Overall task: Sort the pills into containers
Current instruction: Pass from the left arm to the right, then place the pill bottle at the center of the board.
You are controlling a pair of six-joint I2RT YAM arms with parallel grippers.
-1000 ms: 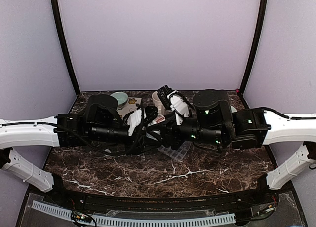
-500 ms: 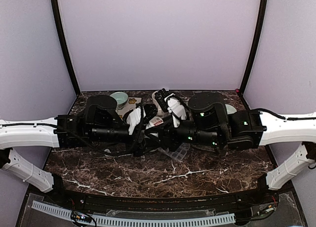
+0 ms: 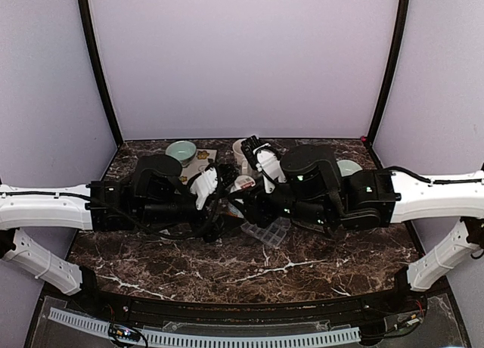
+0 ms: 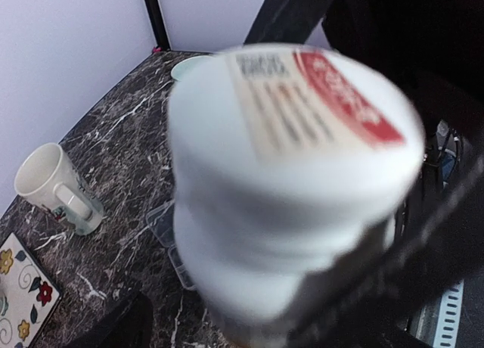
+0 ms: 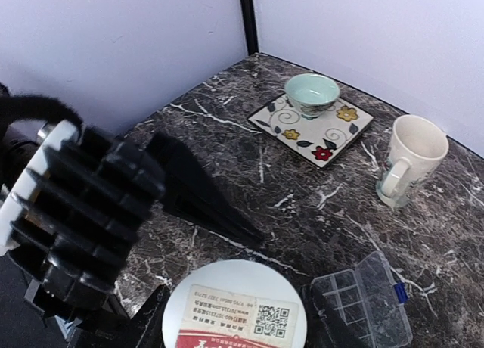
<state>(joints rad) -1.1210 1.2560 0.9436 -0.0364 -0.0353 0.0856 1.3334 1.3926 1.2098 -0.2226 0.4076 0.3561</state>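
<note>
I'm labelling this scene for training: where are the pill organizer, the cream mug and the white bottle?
pill organizer [image 5: 349,296], right wrist view, on its compartment rows.
cream mug [image 5: 413,175], right wrist view, on its outer wall.
white bottle [image 5: 234,312], right wrist view, on its labelled end.

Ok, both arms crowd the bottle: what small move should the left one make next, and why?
Probably draw the left gripper back from the white bottle: its jaws stand open, while the right gripper seems to grip it and needs room to reach the pill organizer.
</note>
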